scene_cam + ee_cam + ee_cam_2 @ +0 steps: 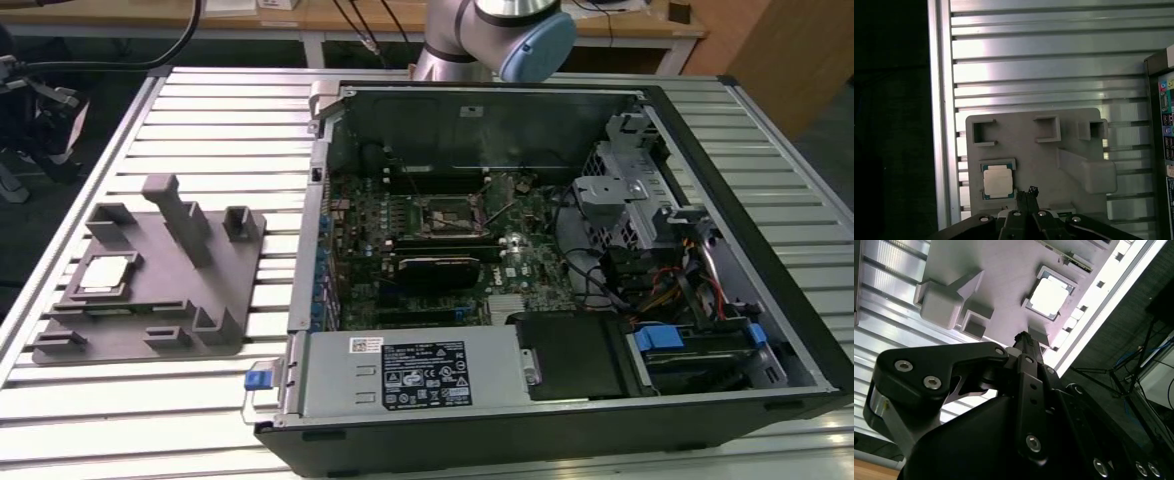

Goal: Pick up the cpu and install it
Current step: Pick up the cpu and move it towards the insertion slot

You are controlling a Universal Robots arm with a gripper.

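Pincer [1030,192]: narrow, fingertips together, nothing held, facing the grey holder [1054,155].
Cpu [998,181]: flat in a holder pocket, untouched.
Holder: on the bench [200,420], at the exterior view's left of the open computer case [481,130].

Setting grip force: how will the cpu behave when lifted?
The cpu looks thin and flat, so probably light and stiff. Its smooth metal lid may be slippery. It sits in a pocket of the grey holder, so sideways pushes likely won't shift it.
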